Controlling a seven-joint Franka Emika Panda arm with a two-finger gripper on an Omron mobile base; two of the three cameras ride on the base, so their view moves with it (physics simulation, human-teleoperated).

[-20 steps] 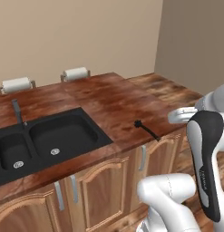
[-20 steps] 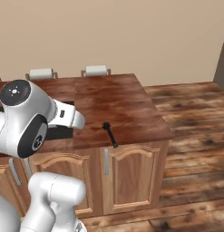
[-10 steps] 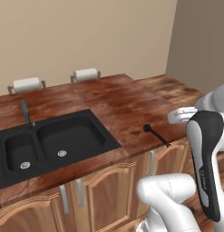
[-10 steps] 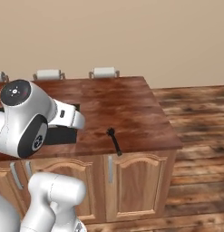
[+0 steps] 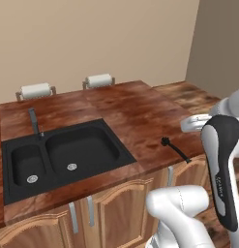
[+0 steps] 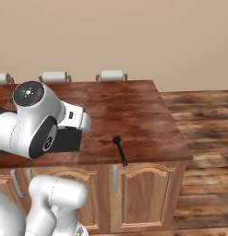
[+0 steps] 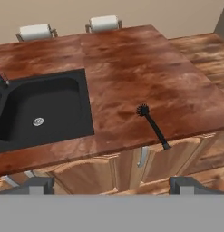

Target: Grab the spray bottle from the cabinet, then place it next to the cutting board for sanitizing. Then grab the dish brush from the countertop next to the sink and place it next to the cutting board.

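Since a second ago the whole scene has slid across both base views, which is the base driving along the counter rather than anything on it shifting; the dish brush [image 7: 152, 125] lies as it did, at the front edge of the countertop [image 7: 131, 68].

In the hand view the gripper [image 7: 111, 186] is high above the counter front, its two dark finger tips [image 7: 36, 186] standing wide apart at the bottom edge with nothing between them, so it is spread and holds nothing. Ahead of the gripper and a little to the right of its midline lies the dish brush, flat on the wood, its round bristle head pointing away from the gripper and its thin handle running back toward it, the handle's end reaching just past the counter's front edge above the cabinet doors [image 7: 95, 174].

Farther off to the gripper's left is the black sink [image 7: 45, 106], set into the countertop and well apart from the brush; in the left base view its thin grey faucet [image 5: 35, 123] stands behind the basins. Beyond everything, along the far edge against the wall, are three white paper towel rolls [image 7: 104, 21] on holders.
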